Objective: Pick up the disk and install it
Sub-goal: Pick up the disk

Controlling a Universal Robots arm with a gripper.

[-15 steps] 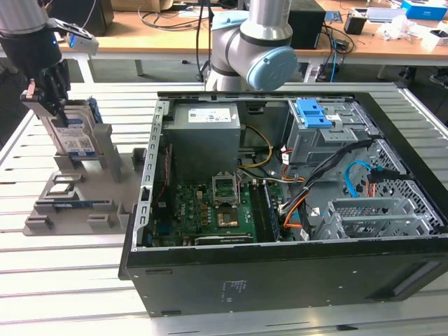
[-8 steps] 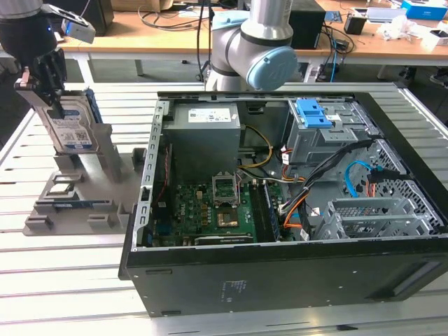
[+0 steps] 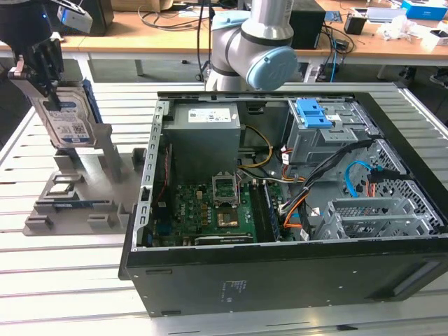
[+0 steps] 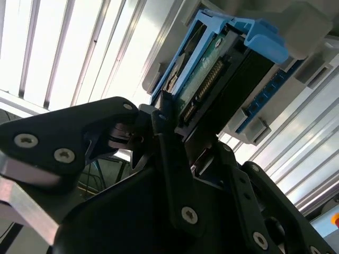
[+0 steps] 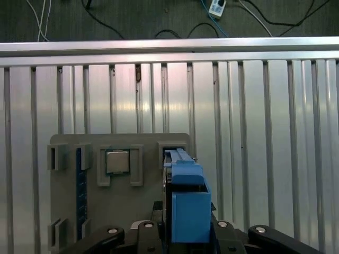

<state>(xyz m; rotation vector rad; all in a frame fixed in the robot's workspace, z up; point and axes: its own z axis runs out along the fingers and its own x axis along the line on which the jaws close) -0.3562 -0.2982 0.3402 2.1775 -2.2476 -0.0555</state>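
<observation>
Clamped shut with both fingers (image 4: 169, 159) on the upper end of the disk (image 3: 68, 117), gripping it across its flat faces between the blue rails. Holds it upright, label turned toward the exterior camera, directly above the grey stand (image 3: 77, 199) on the bench (image 3: 70, 294). Reads as the pick-up step, with nothing of the install begun. Hangs over the stand's open slot (image 5: 172, 151) in the first wrist view, lower edge about level with the stand's tall post (image 3: 108, 150). Cannot tell whether quite free of that slot. Likely calls for a straight, untilted lift until well above the stand's posts before any sideways travel, since catching a blue rail on a post would be easy. Worth minding, too, the chip (image 5: 117, 161) and the thin blue strip (image 5: 80, 180) seated in the stand's other pockets, near the slot. Tight on one side of the stand, hard against the raised wall of the open computer case (image 3: 280, 280). Open bench slats off the stand's other sides, with plenty of room there. Inside the case, well apart from the stand, a metal drive cage topped by a blue bracket (image 3: 313, 112), crowded by looping cables (image 3: 329, 171) just beside it.
</observation>
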